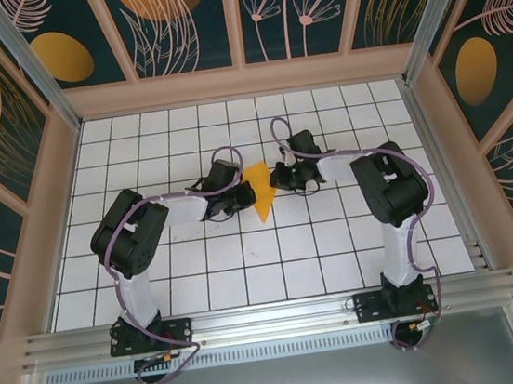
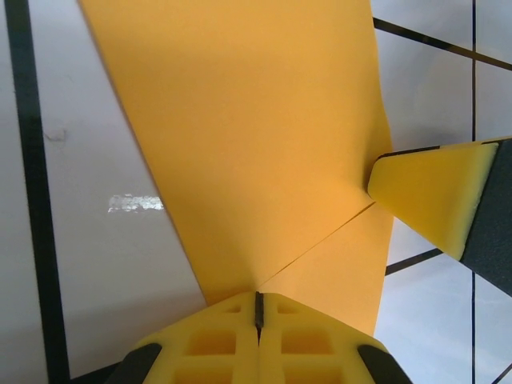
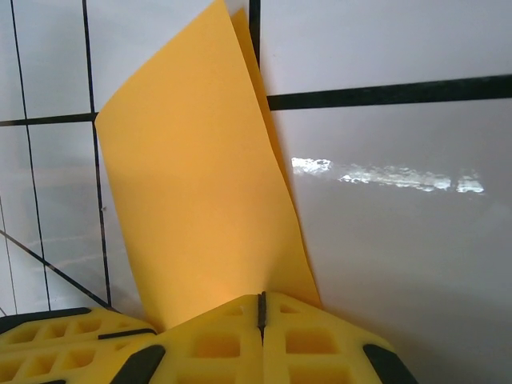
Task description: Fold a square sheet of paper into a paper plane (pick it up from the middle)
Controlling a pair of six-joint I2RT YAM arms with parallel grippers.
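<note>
The square sheet of paper [image 1: 259,192] is orange-yellow and folded into a pointed shape, with its tip toward the near side. It sits mid-table between both grippers. My left gripper [image 1: 244,194] is shut on the paper's left edge. In the left wrist view the paper [image 2: 256,136] spreads up from the closed jaws [image 2: 258,302] with a diagonal crease, and a right fingertip [image 2: 432,192] touches its right edge. My right gripper [image 1: 279,179] is shut on the paper's right side. In the right wrist view the paper [image 3: 200,192] rises in two layers from the closed jaws [image 3: 261,302].
The table [image 1: 337,238] is white with a black grid, enclosed by a wooden frame and painted walls [image 1: 170,24]. A metal rail [image 1: 272,316] runs along the near edge by the arm bases. Left fingers [image 3: 56,340] show at the lower left of the right wrist view.
</note>
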